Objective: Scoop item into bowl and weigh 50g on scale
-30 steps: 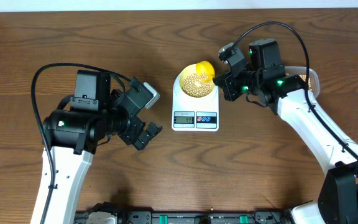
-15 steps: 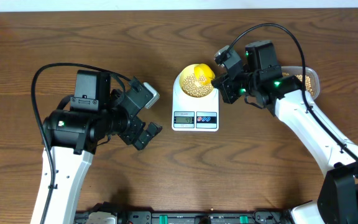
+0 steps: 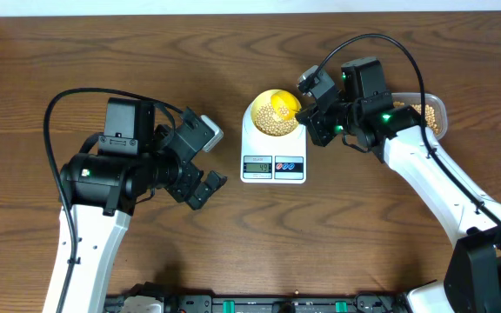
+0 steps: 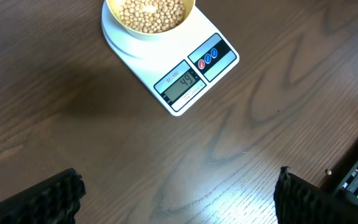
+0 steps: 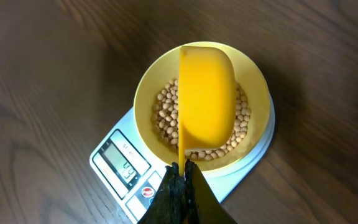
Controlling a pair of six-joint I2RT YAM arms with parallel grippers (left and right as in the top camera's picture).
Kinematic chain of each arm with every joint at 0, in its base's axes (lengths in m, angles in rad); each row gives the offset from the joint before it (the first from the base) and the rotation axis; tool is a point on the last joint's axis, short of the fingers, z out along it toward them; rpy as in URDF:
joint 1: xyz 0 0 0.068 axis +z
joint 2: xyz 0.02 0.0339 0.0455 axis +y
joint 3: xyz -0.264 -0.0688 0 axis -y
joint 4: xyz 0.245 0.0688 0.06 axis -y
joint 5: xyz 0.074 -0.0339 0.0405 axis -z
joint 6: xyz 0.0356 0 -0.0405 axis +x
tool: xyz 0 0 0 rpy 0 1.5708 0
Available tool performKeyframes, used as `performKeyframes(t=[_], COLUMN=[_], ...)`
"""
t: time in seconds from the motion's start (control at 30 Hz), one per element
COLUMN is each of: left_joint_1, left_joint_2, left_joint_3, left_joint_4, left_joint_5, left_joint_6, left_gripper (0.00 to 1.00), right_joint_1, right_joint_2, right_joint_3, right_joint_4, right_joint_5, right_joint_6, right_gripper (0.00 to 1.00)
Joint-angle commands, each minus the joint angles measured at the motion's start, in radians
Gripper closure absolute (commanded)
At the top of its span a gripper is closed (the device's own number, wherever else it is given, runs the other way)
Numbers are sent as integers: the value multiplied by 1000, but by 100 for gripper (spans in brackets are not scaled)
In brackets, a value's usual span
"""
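The pale yellow bowl [image 3: 268,122] [image 5: 143,93] [image 4: 118,20] stands on the white scale [image 3: 273,167] [image 4: 194,74] [image 5: 107,155]. It holds several beige beans [image 5: 166,118] [image 4: 151,12], the item. The scale's display reads 49. My right gripper [image 3: 306,111] [image 5: 183,169] is shut on the thin handle of a bright yellow scoop [image 3: 283,104] [image 5: 207,99], which is rolled on its side just over the bowl. My left gripper [image 3: 210,159] [image 4: 178,182] hangs wide open over bare table, left of the scale, with nothing between its fingers.
A clear plastic tub [image 3: 433,111] with more beans sits at the far right, partly hidden behind my right arm. The black rack [image 3: 259,304] runs along the table's near edge.
My right gripper has barely moved and still holds the scoop over the bowl. The left arm has not moved.
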Motion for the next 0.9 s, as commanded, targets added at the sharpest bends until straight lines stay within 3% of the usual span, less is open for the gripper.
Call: performKeyframes(t=[0.0, 0.57, 0.87], left_joint_1=[3, 3, 3], left_joint_2=[-2, -2, -2], left_joint_3=[-3, -3, -3], left_joint_4=[-2, -2, -2], left_joint_5=[-6, -6, -6], left_joint_6=[6, 6, 6], left_gripper=[0, 0, 0], right_joint_1=[-8, -224, -449], right_joint_2=[-19, -33, -109], right_joint_3=[18, 18, 18], right_joint_4=[2, 12, -132], right_joint_5=[-42, -332, -330], right_joint_6=[5, 149, 154], right_gripper=[99, 99, 99])
